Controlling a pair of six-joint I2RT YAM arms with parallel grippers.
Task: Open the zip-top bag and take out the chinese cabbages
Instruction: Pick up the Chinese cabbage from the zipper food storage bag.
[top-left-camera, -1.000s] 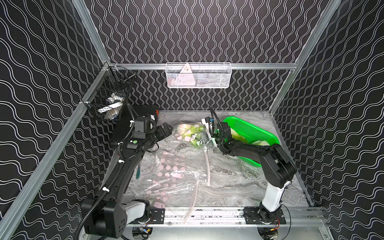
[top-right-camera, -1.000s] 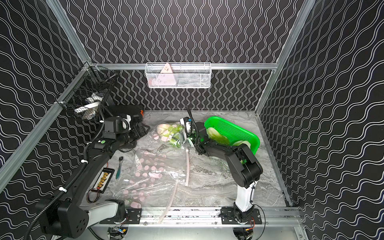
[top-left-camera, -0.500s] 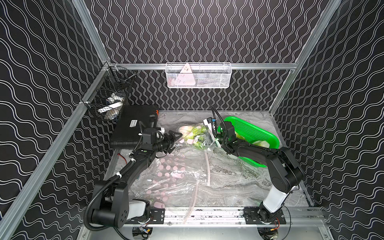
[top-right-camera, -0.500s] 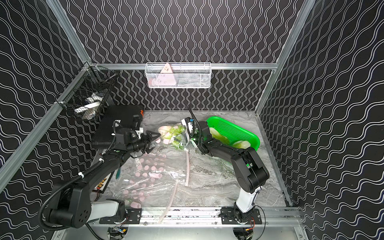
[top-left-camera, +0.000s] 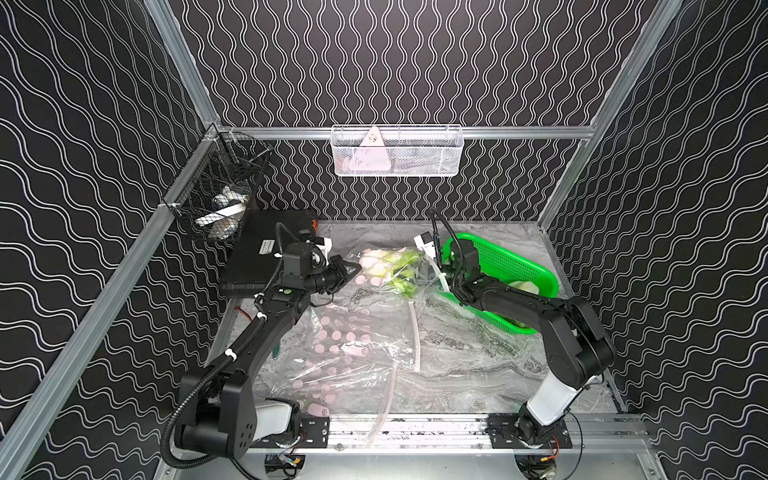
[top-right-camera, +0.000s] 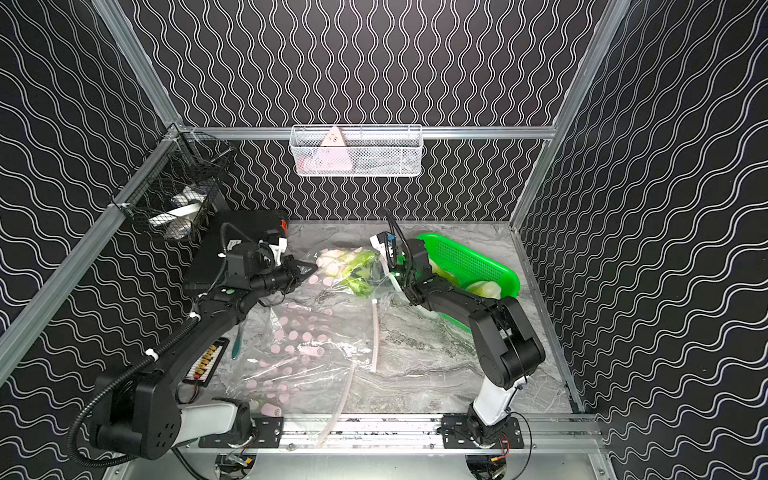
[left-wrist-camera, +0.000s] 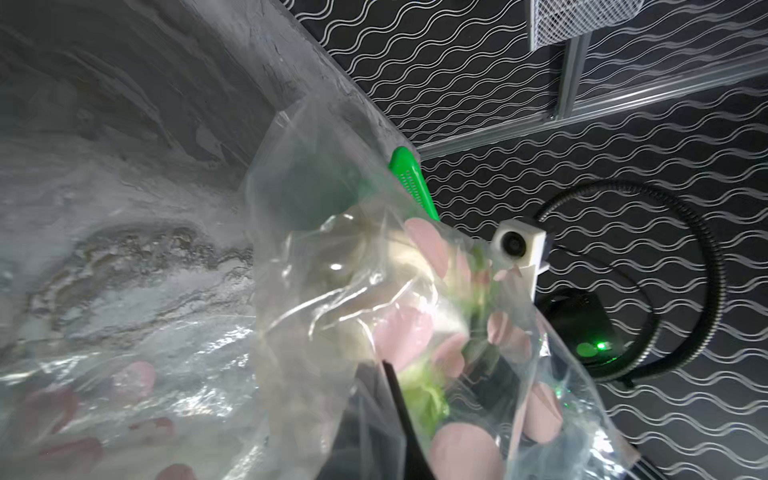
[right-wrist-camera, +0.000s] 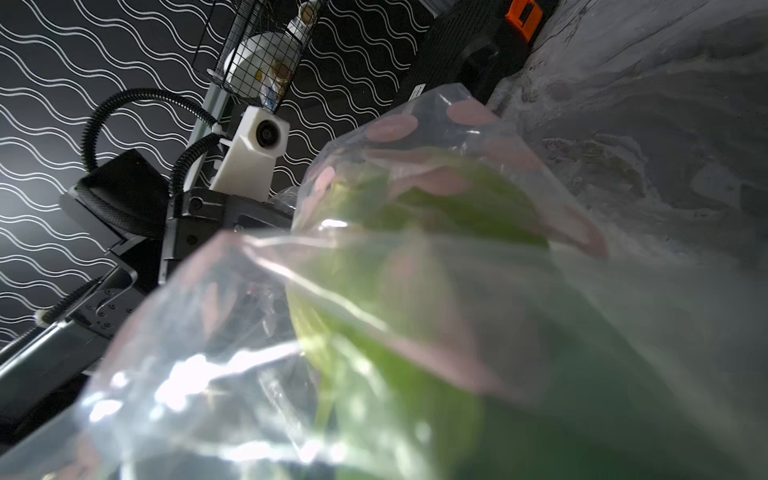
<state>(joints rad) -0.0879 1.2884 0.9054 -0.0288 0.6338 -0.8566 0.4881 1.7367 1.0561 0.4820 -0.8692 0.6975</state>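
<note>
A clear zip-top bag (top-left-camera: 399, 266) (top-right-camera: 353, 266) with pink dots hangs well above the marble table at the rear middle, stretched between my two grippers. Chinese cabbages (top-left-camera: 405, 282) (top-right-camera: 357, 282) show through it, whitish at one end and green at the other. My left gripper (top-left-camera: 353, 268) (top-right-camera: 309, 268) is shut on the bag's left end. My right gripper (top-left-camera: 436, 272) (top-right-camera: 392, 274) is shut on its right end. In the left wrist view one dark finger (left-wrist-camera: 401, 419) sits among the plastic beside green leaves (left-wrist-camera: 424, 395). Plastic (right-wrist-camera: 374, 270) hides the right jaws. Another cabbage (top-left-camera: 525, 286) lies in the green basket (top-left-camera: 498, 257).
A second dotted bag (top-left-camera: 345, 345) lies flat in front, with a pale strip (top-left-camera: 415, 332) beside it. A black case (top-left-camera: 266, 249) sits at the rear left under a black wire basket (top-left-camera: 220, 199). A white mesh basket (top-left-camera: 397, 151) hangs on the back wall.
My left gripper came down from beside the black case, reached the bag's left end and closed on it. The right gripper kept its hold and hardly moved.
</note>
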